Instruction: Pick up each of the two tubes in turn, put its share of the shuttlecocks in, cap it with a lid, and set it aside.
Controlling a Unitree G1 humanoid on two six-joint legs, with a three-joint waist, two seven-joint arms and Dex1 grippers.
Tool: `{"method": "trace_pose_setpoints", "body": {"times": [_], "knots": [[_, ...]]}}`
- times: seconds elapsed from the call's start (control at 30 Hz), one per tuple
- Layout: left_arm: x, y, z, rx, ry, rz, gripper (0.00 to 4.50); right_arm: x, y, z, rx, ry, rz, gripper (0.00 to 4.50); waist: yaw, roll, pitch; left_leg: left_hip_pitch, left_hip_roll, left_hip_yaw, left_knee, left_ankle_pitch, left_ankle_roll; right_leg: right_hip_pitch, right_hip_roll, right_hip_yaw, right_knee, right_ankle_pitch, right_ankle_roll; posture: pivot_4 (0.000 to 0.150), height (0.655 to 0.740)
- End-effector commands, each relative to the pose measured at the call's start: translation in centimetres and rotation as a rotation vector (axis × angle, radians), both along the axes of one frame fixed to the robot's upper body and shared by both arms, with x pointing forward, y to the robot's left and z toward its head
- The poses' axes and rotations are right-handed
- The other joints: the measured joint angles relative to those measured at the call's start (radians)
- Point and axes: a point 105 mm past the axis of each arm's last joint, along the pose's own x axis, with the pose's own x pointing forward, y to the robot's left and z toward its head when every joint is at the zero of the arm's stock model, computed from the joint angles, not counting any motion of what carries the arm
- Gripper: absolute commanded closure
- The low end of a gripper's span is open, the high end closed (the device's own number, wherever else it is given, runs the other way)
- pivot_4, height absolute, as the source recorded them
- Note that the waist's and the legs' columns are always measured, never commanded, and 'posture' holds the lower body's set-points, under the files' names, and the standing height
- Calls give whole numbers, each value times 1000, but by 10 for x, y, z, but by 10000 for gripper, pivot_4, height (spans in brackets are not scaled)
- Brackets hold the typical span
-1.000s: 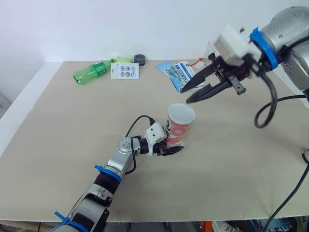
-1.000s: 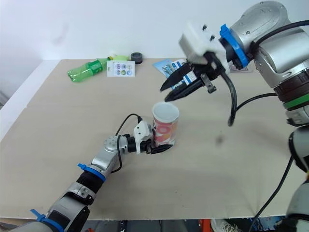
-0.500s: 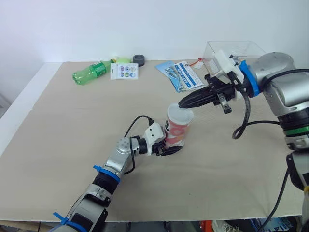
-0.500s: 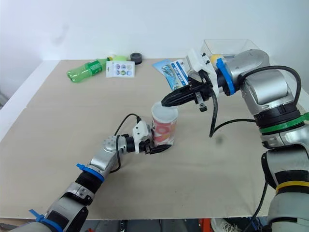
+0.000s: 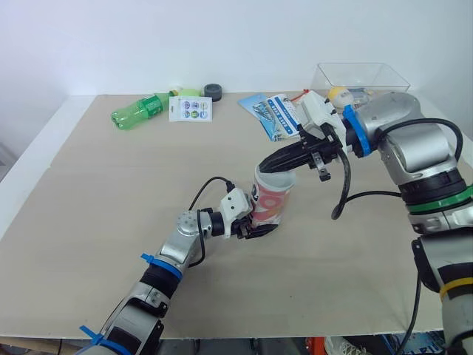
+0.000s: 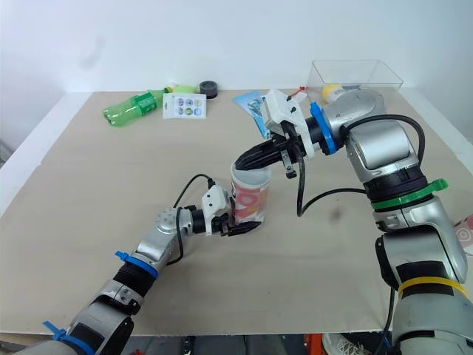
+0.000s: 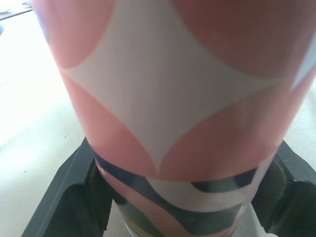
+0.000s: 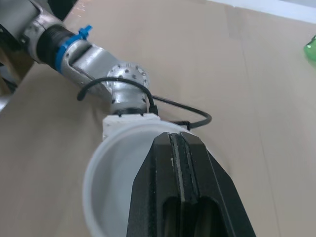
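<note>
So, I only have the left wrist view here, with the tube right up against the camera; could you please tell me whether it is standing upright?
Observer: Yes, the tube stands upright on the table, with the left gripper clamped around its lower part.
Operator: Thank you. And where is the right gripper?
Observer: The right gripper is at the tube's mouth, fingers shut together, tips just over the rim.
Operator: Is there a lid on the tube?
Observer: No, the mouth is open; the right wrist view shows bare white wall inside.
</note>
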Motion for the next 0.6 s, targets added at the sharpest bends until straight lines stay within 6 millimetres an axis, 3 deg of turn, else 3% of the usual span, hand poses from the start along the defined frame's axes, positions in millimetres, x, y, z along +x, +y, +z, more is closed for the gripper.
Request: {"method": "trace_pose_setpoints", "body": {"times": [0.03,0.6], "knots": [[-2,2,-10,19,37,9,14398,-3,-1,7,7,-26,16,44702,0,0,0,0,0,0,0,0,0,0,0,0,0,0,0,1500,7400],[-1,4,-8,18,39,17,14398,0,-4,-16,-29,-4,3,44702,0,0,0,1,0,0,0,0,0,0,0,0,0,0,0,1500,7400]]}}
